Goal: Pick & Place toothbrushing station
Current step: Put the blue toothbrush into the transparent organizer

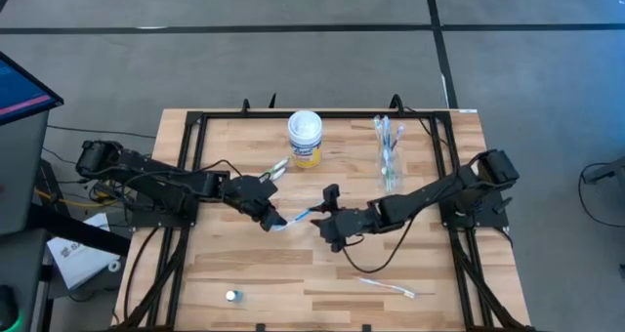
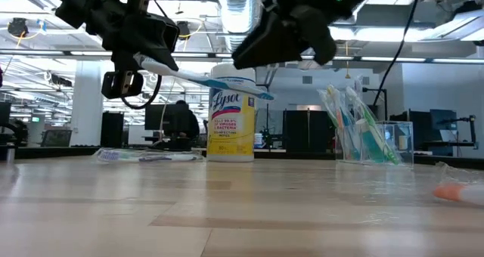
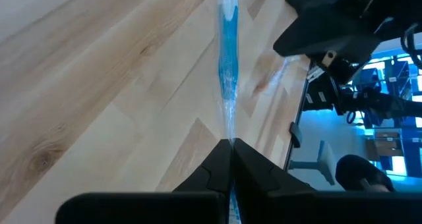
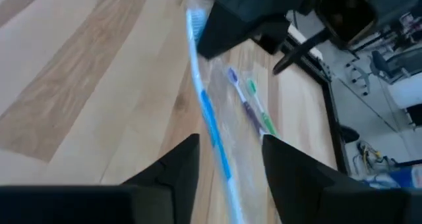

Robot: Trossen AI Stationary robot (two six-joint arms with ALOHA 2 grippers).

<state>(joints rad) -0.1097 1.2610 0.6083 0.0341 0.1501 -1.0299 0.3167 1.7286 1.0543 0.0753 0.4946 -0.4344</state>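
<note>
A blue-and-white toothbrush [image 1: 295, 217] in a clear wrapper hangs above the table's middle, and my left gripper [image 1: 270, 216] is shut on its left end. My right gripper [image 4: 231, 165] is open at the brush's other end. Its two fingers stand on either side of the brush [image 4: 210, 122] and I see no touch. In the low view the brush [image 2: 204, 77] slopes down from my left gripper [image 2: 141, 58] toward my right gripper [image 2: 283, 38]. A clear cup [image 1: 388, 154] holding several toothbrushes stands on the table at the far right. My left gripper pinches the wrapped toothbrush at one end [image 3: 230, 137] between its two shut fingers. The fingers come slanting down from the table's left and lie along the brush. The brush sticks out ahead of them, lifted clear of the table, its free end a little lower.
A white-lidded yellow canister [image 1: 306, 139] stands at the far middle, with two wrapped toothbrushes [image 1: 275, 166] lying on the table beside it. Another toothbrush [image 1: 387, 288] lies near the front right, and a small round thing [image 1: 231, 296] near the front left. A black frame [image 1: 195, 127] rims the table.
</note>
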